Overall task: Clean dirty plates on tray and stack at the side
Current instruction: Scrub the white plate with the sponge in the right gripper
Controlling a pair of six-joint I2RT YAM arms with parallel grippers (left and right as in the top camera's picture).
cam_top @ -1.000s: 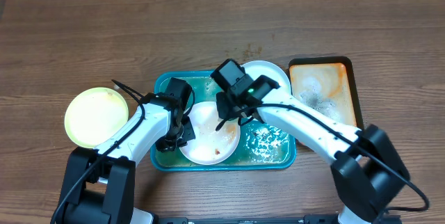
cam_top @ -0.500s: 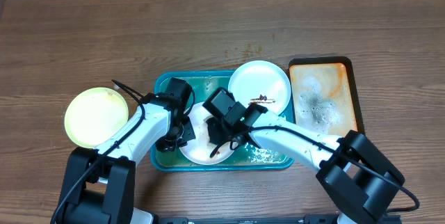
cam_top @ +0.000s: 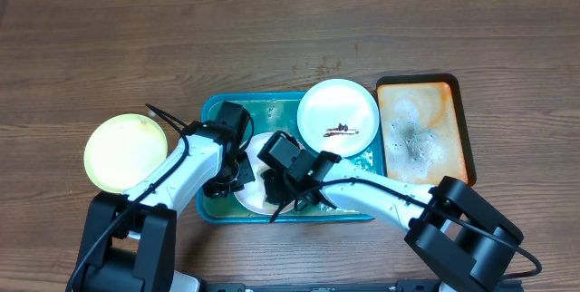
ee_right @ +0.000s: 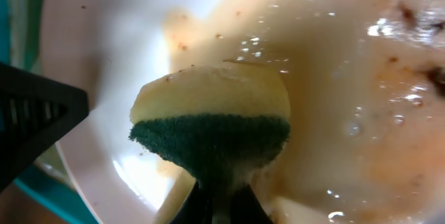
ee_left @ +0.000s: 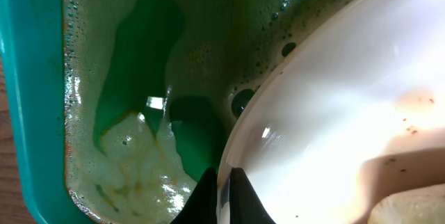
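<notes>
The scrubbing step is in hand: the left claw [ee_left: 222, 190] is pinched on the rim of a white plate [ee_left: 348, 113] that lies in the foamy teal tray [cam_top: 263, 111], steadying it. The right claw [ee_right: 212, 210] is clamped on a yellow sponge [ee_right: 212, 102] whose soft yellow face presses onto the plate's soapy inside, where brownish film and specks show. A second white plate [cam_top: 338, 118], with a brown smear at its middle, sits over the tray's far right corner, just beside the orange-brown tray [cam_top: 424, 133]. The pale yellow-green plate [cam_top: 125, 151] rests on the tabletop [cam_top: 290, 38] to the left, apart from the tray. Next, I judge, the sponge must sweep across the film that shows — with the rim grip firm, so the wet plate does not slide
</notes>
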